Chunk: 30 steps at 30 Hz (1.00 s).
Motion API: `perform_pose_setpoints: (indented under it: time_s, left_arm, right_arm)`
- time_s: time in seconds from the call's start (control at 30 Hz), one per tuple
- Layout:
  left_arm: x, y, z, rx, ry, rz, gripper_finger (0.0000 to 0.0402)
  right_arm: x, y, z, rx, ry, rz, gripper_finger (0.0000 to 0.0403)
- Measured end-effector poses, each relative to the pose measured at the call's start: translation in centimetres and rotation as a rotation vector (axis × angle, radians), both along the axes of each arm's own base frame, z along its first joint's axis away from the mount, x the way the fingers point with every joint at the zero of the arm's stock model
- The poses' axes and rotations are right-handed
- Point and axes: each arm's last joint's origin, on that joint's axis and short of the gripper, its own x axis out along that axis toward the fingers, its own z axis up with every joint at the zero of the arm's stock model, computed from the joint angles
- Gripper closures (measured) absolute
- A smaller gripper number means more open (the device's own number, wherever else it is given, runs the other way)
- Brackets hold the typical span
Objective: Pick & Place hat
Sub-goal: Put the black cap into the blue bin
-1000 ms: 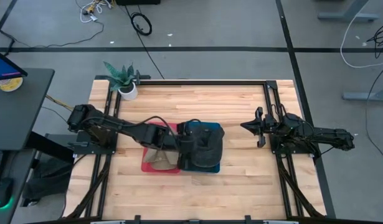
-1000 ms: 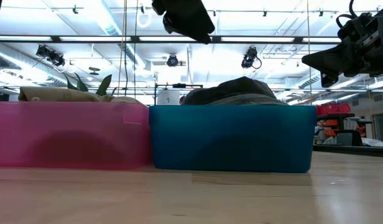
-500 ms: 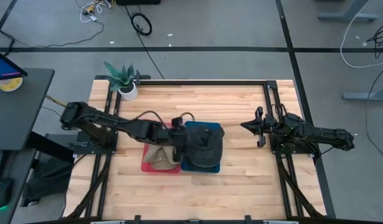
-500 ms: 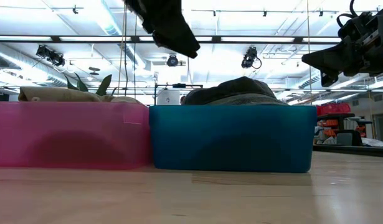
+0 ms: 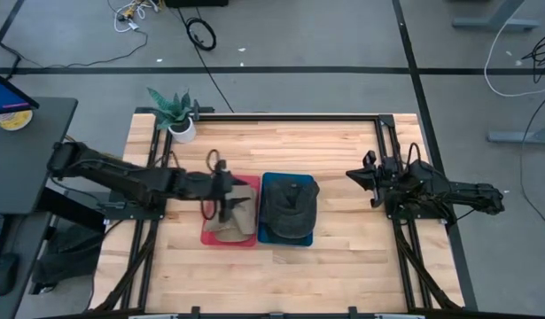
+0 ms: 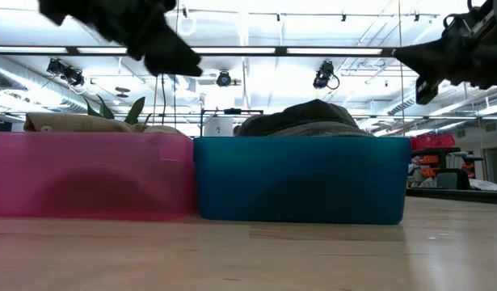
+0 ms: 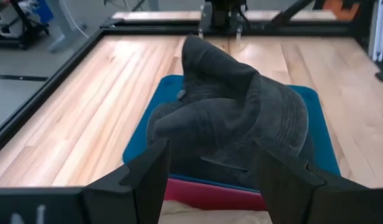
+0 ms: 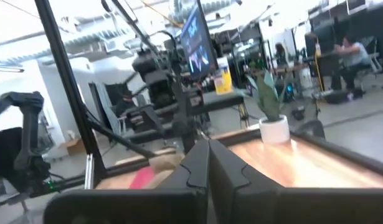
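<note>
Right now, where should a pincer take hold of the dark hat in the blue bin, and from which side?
Probably from above, on the dark hat's crown: it bulges over the blue bin's rim, and its creased folds offer a ridge to pinch. The walls block any sideways approach.

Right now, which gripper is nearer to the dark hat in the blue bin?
Left. The left gripper hangs over the pink bin beside the dark hat; the right gripper waits farther away.

My overhead camera looks straight down on the whole table (image 5: 343, 257), my low one sits close at tabletop level facing the blue bin (image 6: 301, 178) and pink bin (image 6: 90, 174), also visible from above, while my left wrist camera peers closely across the blue bin toward the far table edge.
</note>
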Motion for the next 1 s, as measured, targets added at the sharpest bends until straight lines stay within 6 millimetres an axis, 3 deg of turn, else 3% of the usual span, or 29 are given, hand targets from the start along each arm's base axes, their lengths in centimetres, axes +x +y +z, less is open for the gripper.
perform_pose_setpoints:
  time_s: [0.27,0.5,0.8,1.0]
  left_arm:
    - [-3.9,0.7,-1.9,-0.019,-0.153,0.002,0.0177]
    - [-7.0,1.5,-4.4,-0.005,-0.193,0.090,0.0177]
    - [-9.8,1.9,-5.9,-0.028,-0.302,0.073,0.0177]
    - [-11.0,2.1,-6.2,-0.013,-0.368,0.055,0.0177]
  right_arm:
    - [-0.1,0.0,0.5,-0.163,-0.036,-0.037,0.0394]
    - [0.0,-0.2,0.7,-0.193,-0.057,-0.074,0.0394]
    - [0.6,-0.4,2.1,-0.239,-0.065,-0.095,0.0394]
    - [1.5,-0.8,4.1,-0.187,-0.017,-0.104,0.0394]
